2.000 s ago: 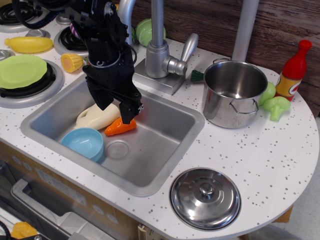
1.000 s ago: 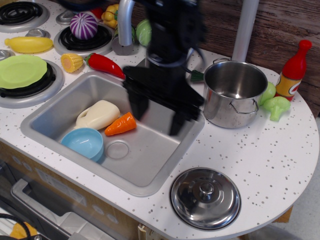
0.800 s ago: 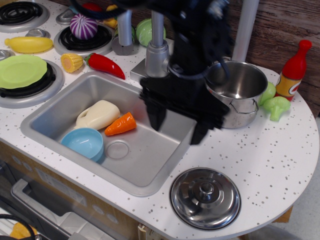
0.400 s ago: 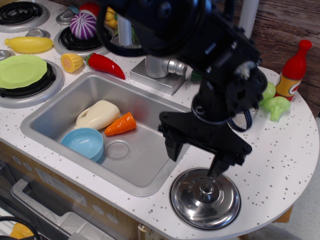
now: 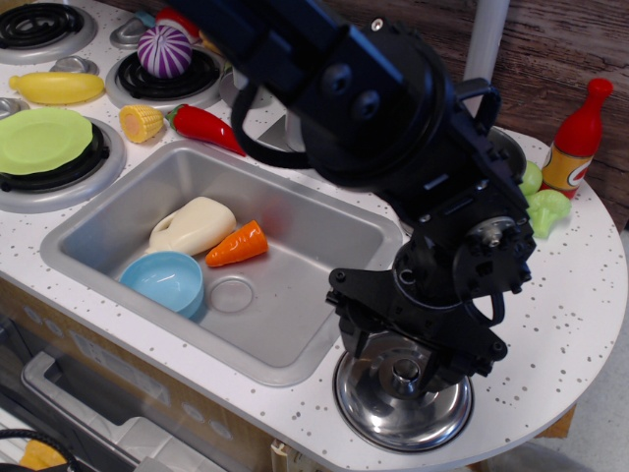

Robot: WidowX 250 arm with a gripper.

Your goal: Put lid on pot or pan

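The lid [image 5: 403, 398] is polished, mirror-bright steel, and the sink [image 5: 305, 329] is duller brushed metal. The counter [image 5: 550, 315] is smooth white with dark speckles; the wall [image 5: 560, 39] at its back edge is rough brown wood. The gripper [image 5: 398, 364] is matt black, while the carrot [image 5: 238, 245] and bowl [image 5: 165, 280] look like smooth plastic.

a steel sink [image 5: 93, 218] is set into the speckled white counter [image 5: 580, 305]. in it lie a blue bowl [image 5: 164, 280], an orange carrot [image 5: 237, 245] and a cream jug [image 5: 191, 225], perhaps touching the carrot. a green plate [image 5: 41, 140] rests on a burner; a red bottle [image 5: 578, 137] stands far right.
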